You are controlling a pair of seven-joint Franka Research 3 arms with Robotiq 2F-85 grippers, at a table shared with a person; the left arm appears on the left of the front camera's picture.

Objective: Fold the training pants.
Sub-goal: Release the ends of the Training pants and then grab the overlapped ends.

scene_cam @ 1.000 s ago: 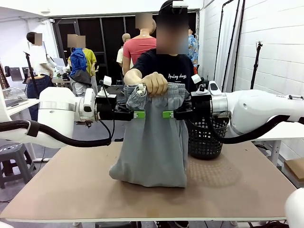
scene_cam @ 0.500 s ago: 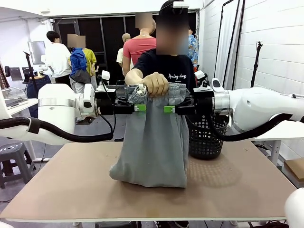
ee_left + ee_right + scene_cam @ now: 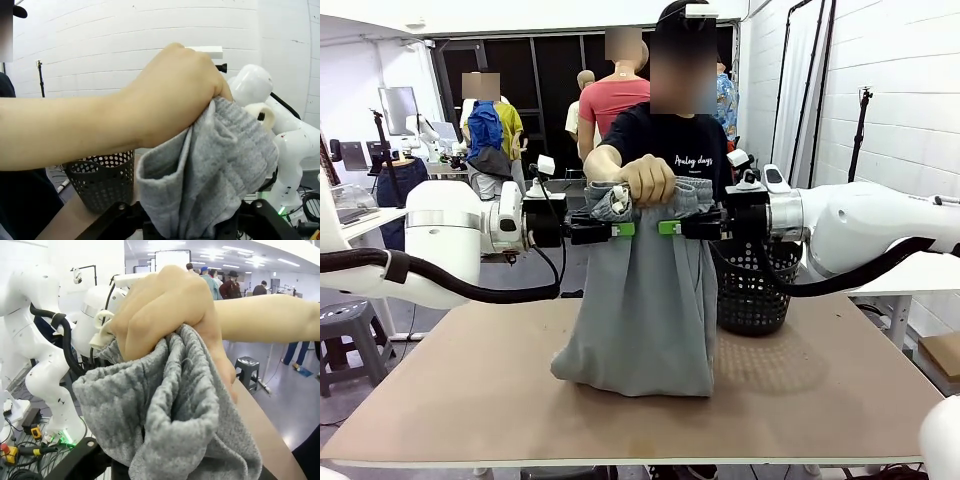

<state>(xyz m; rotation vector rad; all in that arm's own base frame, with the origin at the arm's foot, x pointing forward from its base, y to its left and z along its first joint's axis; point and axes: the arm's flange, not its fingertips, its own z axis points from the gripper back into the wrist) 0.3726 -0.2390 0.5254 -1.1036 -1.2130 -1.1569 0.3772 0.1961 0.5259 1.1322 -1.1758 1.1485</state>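
Hanging from the person's hand [image 3: 645, 178], which is closed in a fist and pinches the gathered waistband, the light grey soft fabric training pants [image 3: 642, 310] drop straight down, and their lower end rests crumpled on the flat brown table [image 3: 450, 390]. I judge they are held up like this so that both arms can reach the waist. My left gripper [image 3: 622, 229] has its fingers apart with cloth between them. My right gripper [image 3: 669, 228] points in from the opposite side, and I cannot tell whether it is clamped.
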